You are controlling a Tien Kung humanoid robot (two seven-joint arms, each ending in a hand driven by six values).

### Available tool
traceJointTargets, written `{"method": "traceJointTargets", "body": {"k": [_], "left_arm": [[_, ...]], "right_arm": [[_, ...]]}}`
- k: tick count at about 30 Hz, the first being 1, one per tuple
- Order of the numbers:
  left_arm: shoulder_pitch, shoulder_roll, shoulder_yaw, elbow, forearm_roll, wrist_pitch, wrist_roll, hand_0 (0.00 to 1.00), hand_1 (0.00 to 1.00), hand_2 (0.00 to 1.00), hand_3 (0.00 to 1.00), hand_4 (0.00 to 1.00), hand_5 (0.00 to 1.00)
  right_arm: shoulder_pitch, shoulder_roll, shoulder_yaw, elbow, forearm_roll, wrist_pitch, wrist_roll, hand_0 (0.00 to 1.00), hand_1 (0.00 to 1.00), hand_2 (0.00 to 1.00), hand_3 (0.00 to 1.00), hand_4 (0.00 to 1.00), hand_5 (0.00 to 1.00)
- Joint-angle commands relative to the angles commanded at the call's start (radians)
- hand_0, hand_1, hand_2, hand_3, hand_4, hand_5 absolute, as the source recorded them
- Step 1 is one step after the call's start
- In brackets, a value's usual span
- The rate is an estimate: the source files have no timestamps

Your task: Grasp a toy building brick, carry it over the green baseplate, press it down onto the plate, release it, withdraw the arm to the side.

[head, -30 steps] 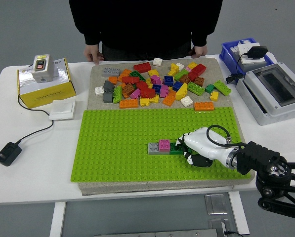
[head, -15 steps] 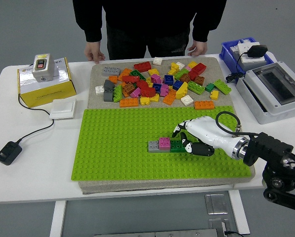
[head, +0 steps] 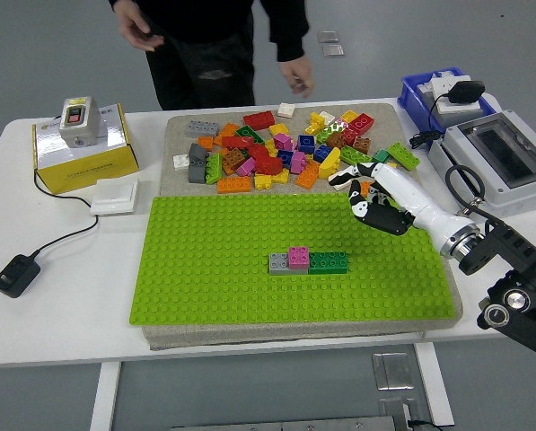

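Note:
On the green baseplate [head: 214,269] stands a row of three bricks: a grey brick [head: 278,263], a pink brick [head: 298,258] and a dark green brick [head: 328,261]. My right hand [head: 366,196] hovers at the plate's far right corner, up and right of that row, by the edge of the brick pile [head: 285,154]. Its fingers are loosely curled and hold nothing. An orange brick [head: 367,188] lies under the hand, partly hidden. My left arm is out of the picture.
A person stands at the far side, turned away, both hands off the table. A yellow box [head: 79,148] with a switch, a white box [head: 113,198] and a black adapter [head: 12,276] lie at the left. A grey enclosure [head: 501,162] and blue bin [head: 443,94] stand at the right.
My right hand let go of the dark green brick beside the pink one and moved up and right toward the pile. The person lifted both hands off the table and turned away.

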Motion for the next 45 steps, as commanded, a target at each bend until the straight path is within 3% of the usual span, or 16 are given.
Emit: {"method": "traceJointTargets", "body": {"k": [5, 6, 11, 12, 17, 18, 23, 24, 26, 45], "left_arm": [[0.0, -0.001, 0.001, 0.0, -0.001, 0.001, -0.001, 0.645, 0.629, 0.579, 0.646, 0.318, 0.6], [0.0, -0.002, 0.001, 0.0, -0.002, 0.0, -0.001, 0.645, 0.629, 0.578, 0.646, 0.32, 0.6], [0.002, -0.002, 0.001, 0.0, -0.003, 0.0, 0.0, 0.645, 0.629, 0.578, 0.646, 0.32, 0.6], [0.002, -0.002, 0.001, 0.0, -0.003, 0.0, 0.0, 0.645, 0.629, 0.578, 0.646, 0.322, 0.597], [0.002, -0.001, 0.002, 0.0, -0.004, -0.001, 0.001, 0.645, 0.629, 0.578, 0.646, 0.322, 0.597], [0.002, -0.001, 0.003, 0.0, -0.004, -0.001, 0.001, 0.645, 0.629, 0.577, 0.646, 0.325, 0.593], [0.0, 0.001, 0.004, 0.0, -0.001, -0.003, 0.004, 0.645, 0.629, 0.577, 0.646, 0.325, 0.593], [-0.001, 0.002, 0.005, 0.0, -0.001, -0.003, 0.004, 0.646, 0.629, 0.576, 0.645, 0.331, 0.59], [-0.001, 0.004, 0.005, 0.0, 0.001, -0.004, 0.005, 0.646, 0.629, 0.576, 0.645, 0.331, 0.59], [0.001, 0.02, 0.003, 0.0, 0.016, -0.01, 0.015, 0.649, 0.632, 0.575, 0.645, 0.351, 0.567]], "right_arm": [[-0.053, 0.072, 0.139, -0.065, 0.176, 0.061, 0.097, 0.039, 0.239, 0.707, 0.697, 0.072, 0.36], [-0.061, 0.082, 0.162, -0.076, 0.212, 0.075, 0.115, 0.403, 0.563, 0.704, 0.69, 0.33, 0.432], [-0.094, 0.113, 0.264, -0.116, 0.4, 0.146, 0.183, 0.403, 0.563, 0.704, 0.69, 0.33, 0.432], [-0.097, 0.113, 0.272, -0.119, 0.433, 0.152, 0.188, 0.635, 0.656, 0.718, 0.692, 0.481, 0.542], [-0.109, 0.115, 0.285, -0.134, 0.572, 0.171, 0.202, 0.635, 0.656, 0.718, 0.692, 0.481, 0.542], [-0.11, 0.117, 0.278, -0.13, 0.6, 0.163, 0.206, 0.719, 0.691, 0.73, 0.734, 0.613, 0.67], [-0.112, 0.126, 0.243, -0.116, 0.714, 0.14, 0.222, 0.719, 0.691, 0.73, 0.734, 0.613, 0.67], [-0.112, 0.128, 0.239, -0.115, 0.736, 0.14, 0.225, 0.716, 0.691, 0.726, 0.741, 0.667, 0.701], [-0.113, 0.13, 0.232, -0.115, 0.772, 0.141, 0.229, 0.716, 0.691, 0.726, 0.741, 0.667, 0.701], [-0.134, 0.133, 0.23, -0.118, 0.826, 0.153, 0.234, 0.72, 0.692, 0.724, 0.737, 0.673, 0.739]]}}
